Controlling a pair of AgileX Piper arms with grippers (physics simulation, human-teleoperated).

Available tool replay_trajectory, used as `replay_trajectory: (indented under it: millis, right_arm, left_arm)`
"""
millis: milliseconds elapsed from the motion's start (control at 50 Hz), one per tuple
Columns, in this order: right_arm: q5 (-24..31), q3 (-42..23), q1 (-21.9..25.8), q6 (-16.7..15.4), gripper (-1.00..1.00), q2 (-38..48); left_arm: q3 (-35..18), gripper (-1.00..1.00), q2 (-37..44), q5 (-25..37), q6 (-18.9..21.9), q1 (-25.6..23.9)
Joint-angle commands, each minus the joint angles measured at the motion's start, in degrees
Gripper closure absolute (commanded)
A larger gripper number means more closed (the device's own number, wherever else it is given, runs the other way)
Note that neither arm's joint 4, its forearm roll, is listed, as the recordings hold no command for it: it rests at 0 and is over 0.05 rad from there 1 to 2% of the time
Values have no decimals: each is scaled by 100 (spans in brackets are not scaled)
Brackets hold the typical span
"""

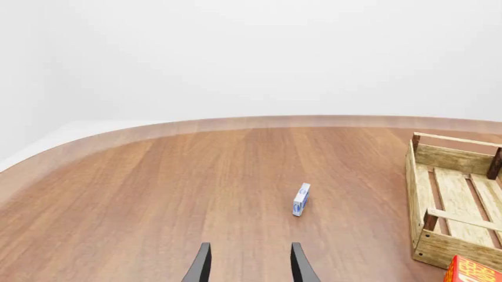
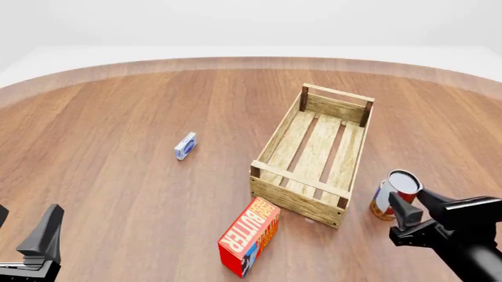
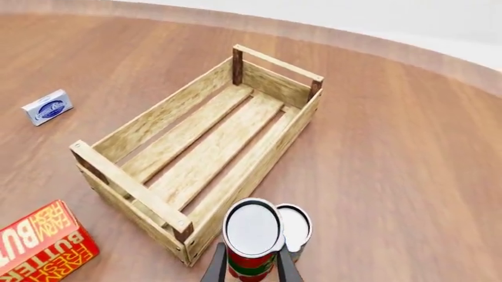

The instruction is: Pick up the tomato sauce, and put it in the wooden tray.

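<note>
right gripper (image 3: 244, 271) clamped on the tomato sauce can (image 3: 252, 238), lifted just beside the wooden tray's (image 2: 300, 197) near right corner | second can (image 3: 294, 226) behind it | left gripper (image 1: 249, 262) spread apart, holding nothing

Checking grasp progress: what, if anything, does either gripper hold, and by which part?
The right gripper clasps the red-and-white tomato sauce can by its sides, below the lid. The left gripper holds nothing.

Two cans: one tomato sauce (image 3: 253, 235) and a second can (image 3: 295, 228) touching it. One wooden tray (image 2: 276, 136). One red butter box (image 2: 249, 236). One small blue-and-white box (image 2: 185, 145). Two grippers: left gripper (image 1: 249, 264) and right gripper (image 3: 249, 271).
</note>
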Motion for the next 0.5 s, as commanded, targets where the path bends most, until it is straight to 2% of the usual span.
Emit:
replay_trajectory:
  millis: [20,220,500]
  right_arm:
    - [930,-206,-33,69,100,-944]
    - [1535,-469,-51,5,100,-1486]
    - [1542,-570,6,18,100,-1498]
  left_arm:
    - [0,-100,0,0,0,0]
    - [0,-100,0,0,0,0]
    - [0,-100,0,0,0,0]
